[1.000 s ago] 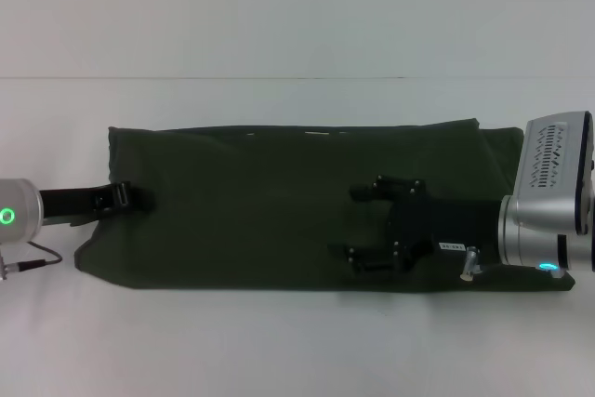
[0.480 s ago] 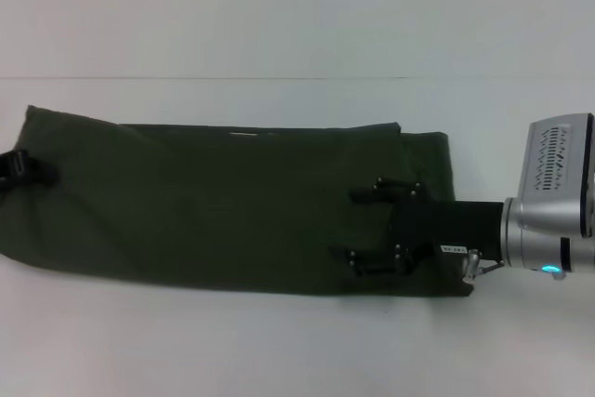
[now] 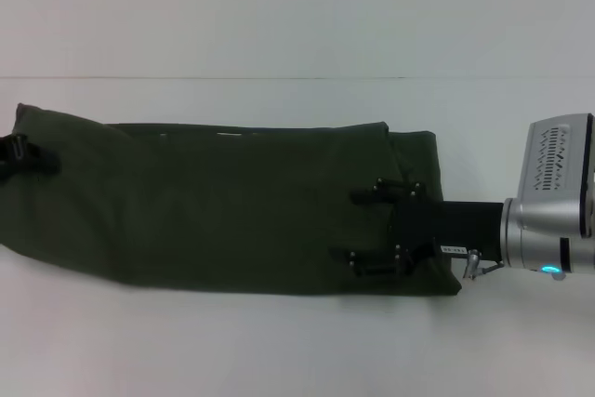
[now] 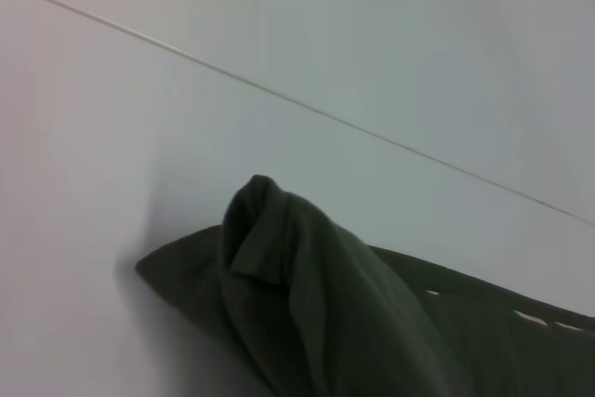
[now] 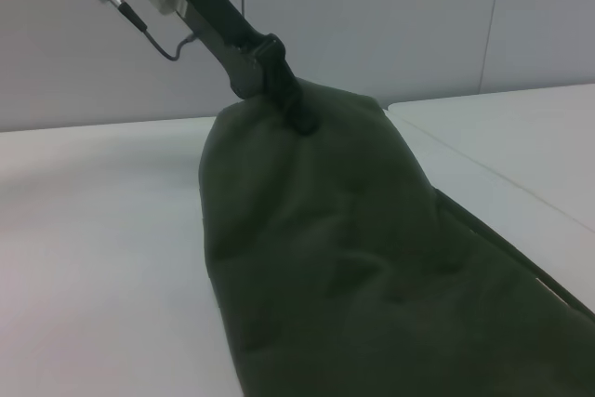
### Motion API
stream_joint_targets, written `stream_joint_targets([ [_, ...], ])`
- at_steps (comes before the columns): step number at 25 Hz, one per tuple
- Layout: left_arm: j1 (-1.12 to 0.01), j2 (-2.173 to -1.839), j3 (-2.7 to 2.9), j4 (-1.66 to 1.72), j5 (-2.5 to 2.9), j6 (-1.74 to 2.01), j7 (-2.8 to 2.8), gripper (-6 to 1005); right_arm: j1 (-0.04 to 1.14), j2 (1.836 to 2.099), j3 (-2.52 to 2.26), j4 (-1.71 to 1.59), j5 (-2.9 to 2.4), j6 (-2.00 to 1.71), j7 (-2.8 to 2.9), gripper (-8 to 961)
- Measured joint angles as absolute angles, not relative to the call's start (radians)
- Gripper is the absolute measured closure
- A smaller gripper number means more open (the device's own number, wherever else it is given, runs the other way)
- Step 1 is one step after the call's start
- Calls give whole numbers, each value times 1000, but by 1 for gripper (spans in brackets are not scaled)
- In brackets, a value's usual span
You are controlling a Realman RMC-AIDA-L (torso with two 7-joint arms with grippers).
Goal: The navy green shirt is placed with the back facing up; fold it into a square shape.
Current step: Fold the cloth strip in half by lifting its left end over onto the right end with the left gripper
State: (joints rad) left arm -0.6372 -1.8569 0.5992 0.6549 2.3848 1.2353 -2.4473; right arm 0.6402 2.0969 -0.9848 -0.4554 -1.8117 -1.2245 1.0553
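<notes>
Across the white table point(image 3: 297, 350) lies the navy green shirt point(image 3: 232, 206), a long, dark, matte band. Left gripper point(image 3: 19, 157) pinches its raised left end; right gripper point(image 3: 364, 232), fingers spread wide, hovers over the right portion.

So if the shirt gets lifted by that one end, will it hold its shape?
Probably not. The navy green shirt looks soft: it bunches where the left end effector pinches it. Lifted there, it would likely sag and drape. The right end effector sits open over the other end.

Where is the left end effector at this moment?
In the head view, the left end effector is at the far left edge, gripping the left end of the navy green shirt, opposite the right end effector.
</notes>
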Motion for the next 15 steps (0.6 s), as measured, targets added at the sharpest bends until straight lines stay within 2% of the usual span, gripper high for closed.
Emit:
stream_joint_targets([
  [15,-749,-1960,659,787,2301,1445,-2630,878,604,2097,-980,-453,-1808,-1224,1048,37],
])
